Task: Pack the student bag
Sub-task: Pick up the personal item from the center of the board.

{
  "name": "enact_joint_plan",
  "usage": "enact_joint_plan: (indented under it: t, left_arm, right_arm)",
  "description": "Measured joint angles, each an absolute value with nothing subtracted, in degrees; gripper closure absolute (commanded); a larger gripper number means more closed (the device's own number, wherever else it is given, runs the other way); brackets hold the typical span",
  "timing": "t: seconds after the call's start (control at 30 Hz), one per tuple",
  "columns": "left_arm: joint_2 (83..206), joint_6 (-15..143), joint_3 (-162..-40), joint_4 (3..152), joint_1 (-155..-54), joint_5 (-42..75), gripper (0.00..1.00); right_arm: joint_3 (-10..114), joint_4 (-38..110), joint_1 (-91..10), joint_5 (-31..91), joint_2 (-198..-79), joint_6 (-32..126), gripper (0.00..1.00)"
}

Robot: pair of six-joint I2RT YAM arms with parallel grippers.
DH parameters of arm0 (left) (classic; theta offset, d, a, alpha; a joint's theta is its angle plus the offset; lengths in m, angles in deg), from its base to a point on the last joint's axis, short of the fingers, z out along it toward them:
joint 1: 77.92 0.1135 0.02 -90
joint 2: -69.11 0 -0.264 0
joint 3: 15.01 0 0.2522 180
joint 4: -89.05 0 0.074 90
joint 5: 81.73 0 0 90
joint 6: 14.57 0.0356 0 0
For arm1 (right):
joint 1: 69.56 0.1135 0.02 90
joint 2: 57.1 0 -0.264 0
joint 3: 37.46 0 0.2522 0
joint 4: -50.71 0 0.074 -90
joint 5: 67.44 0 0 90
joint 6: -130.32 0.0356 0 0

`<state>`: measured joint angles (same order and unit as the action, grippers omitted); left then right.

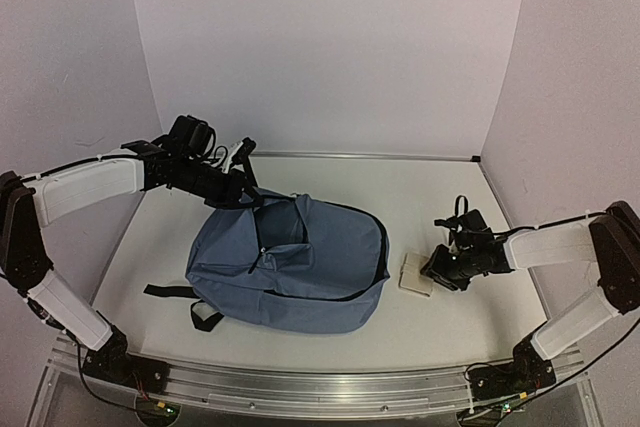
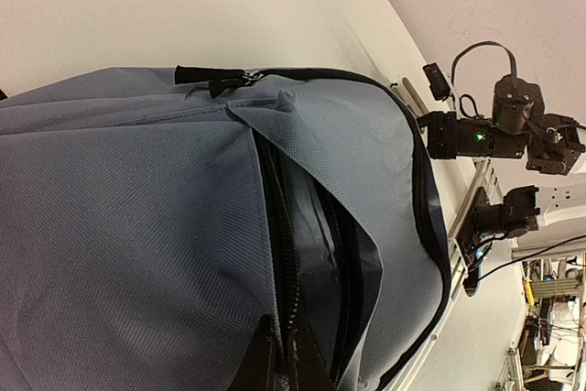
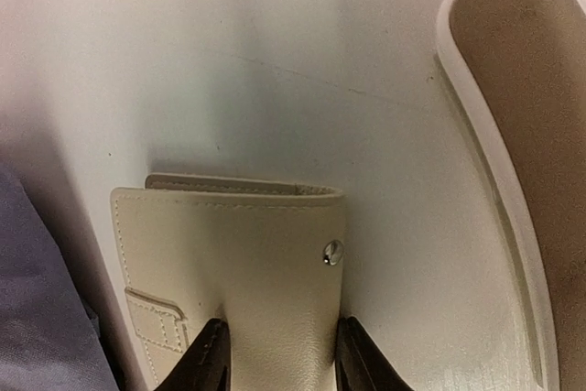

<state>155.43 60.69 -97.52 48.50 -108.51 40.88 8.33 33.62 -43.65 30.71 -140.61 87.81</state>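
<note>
A white table [image 1: 450, 197] boxed in by plain pale walls on 3 sides, with 2 robot arms reaching in from its near edge. The student bag [image 1: 300, 267] lies flat near the middle of the surface, its top end turned toward the right.

Judged from its slump, the bag is soft, light and probably close to empty. The thin woven fabric folds and sags wherever nothing props it, so the mouth would likely collapse if let go. The firmest places to take it look to be the stitched rim beside the zip [image 2: 275, 226] and the top handle, since loose panel cloth would simply bunch. The left gripper [image 1: 238, 185] is pinched tight on that upper rim, holding 1 lip up so the opening gapes.

Just beside the bag's right flank sits a cream wallet [image 1: 415, 274]. The right gripper [image 1: 440, 269] is down over it with jaws partway in, 1 finger [image 3: 209, 359] over the wallet's face and the other at its edge. Whether they have bitten yet cannot be told.

The bag itself is slate blue with a dull, slightly coarse weave. Black zip tape arcs round the main compartment, and a dark grey, faintly shiny lining [image 2: 320, 254] shows in the gap. Black straps [image 1: 170, 292] trail out from beneath it at front left.
</note>
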Motion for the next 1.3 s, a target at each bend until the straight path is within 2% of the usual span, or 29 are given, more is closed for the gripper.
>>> enact_joint_plan:
  t: [0.13,0.4,0.87,1.3]
  left_arm:
    - [155.4,60.7,-97.5,48.5,-108.5,41.1,1.0]
    - [155.4,60.7,-97.5,48.6,-108.5,41.2,1.0]
    - [155.4,60.8,-97.5,48.5,-108.5,41.0,1.0]
    - [155.4,60.8,-97.5,48.5,-108.5,41.1,1.0]
  right_arm:
    - [8.3,35.4,-43.6,30.8,-141.5,87.7,0.8]
    - [8.2,37.3,-43.6,31.1,-141.6,88.4,1.0]
    - [8.8,30.3,-43.6,30.6,-130.9,89.3,1.0]
    - [20.3,19.2,-43.6,31.7,-119.6,89.3,1.0]
